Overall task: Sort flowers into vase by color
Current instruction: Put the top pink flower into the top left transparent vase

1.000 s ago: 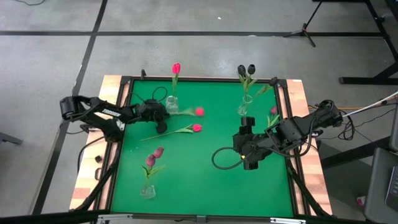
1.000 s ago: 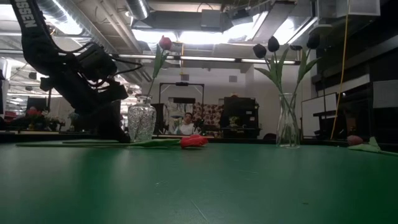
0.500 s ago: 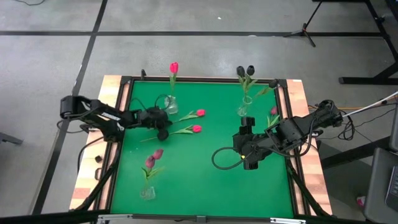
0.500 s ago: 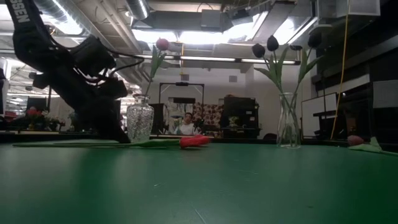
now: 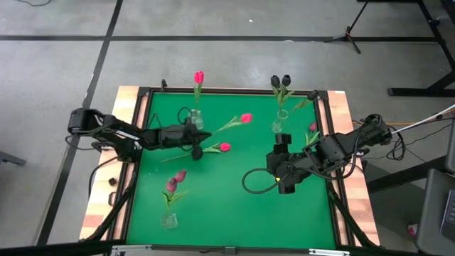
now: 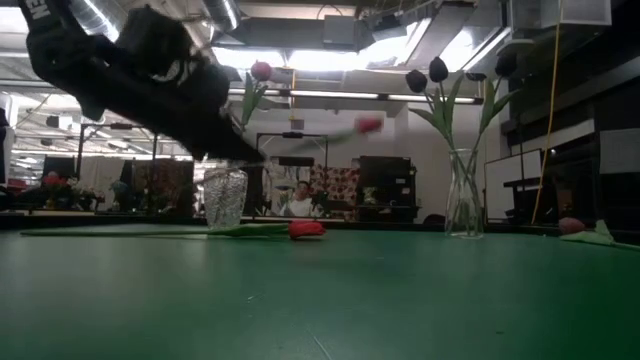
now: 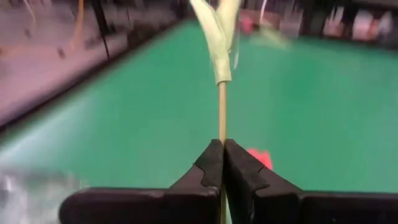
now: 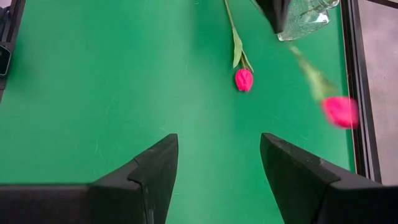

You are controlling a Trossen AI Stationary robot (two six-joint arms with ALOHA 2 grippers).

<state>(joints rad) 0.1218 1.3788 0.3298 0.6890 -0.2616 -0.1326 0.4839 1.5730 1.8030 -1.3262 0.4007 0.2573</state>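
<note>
While the left claw (image 7: 222, 163) is clenched low on the stem of a pink tulip (image 5: 245, 118) lifted beside the vase (image 5: 195, 121), the long stem may swing, miss the neck or topple it; right claw (image 8: 214, 163) waits released above the worktop (image 5: 234, 206)

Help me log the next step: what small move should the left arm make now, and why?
Probably swing the held pink tulip upright over the vase that already holds one pink tulip, then lower its stem in. The left gripper is shut on the stem beside that vase, with the flower lifted off the table. A second pink tulip lies on the mat. The right gripper waits open.
</note>
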